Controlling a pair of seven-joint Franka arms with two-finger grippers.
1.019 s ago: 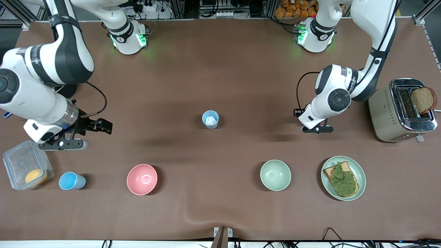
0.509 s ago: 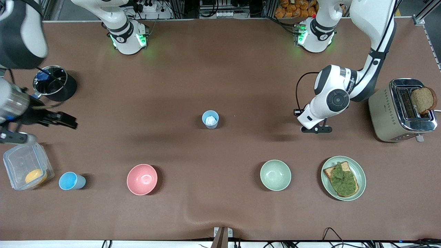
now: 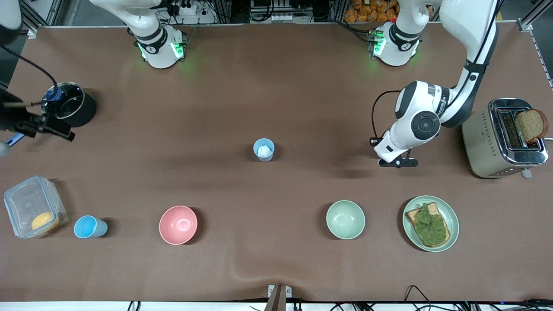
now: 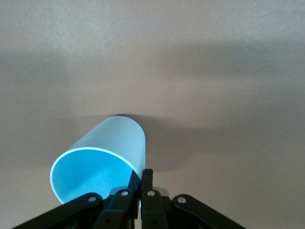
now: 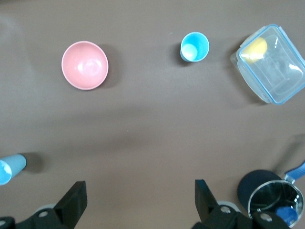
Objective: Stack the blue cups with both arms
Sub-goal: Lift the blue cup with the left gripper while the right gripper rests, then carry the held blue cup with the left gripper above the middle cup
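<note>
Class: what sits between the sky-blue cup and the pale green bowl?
The pink bowl, apart from the sky-blue cup and the pale green bowl; shown in the front view.

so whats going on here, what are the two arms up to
The left gripper is shut on the rim of a sky-blue cup toward the left arm's end of the table. The right gripper hangs open, high over the right arm's end, holding nothing. A second sky-blue cup and a paler blue cup sit untouched; nothing is stacked yet.
</note>
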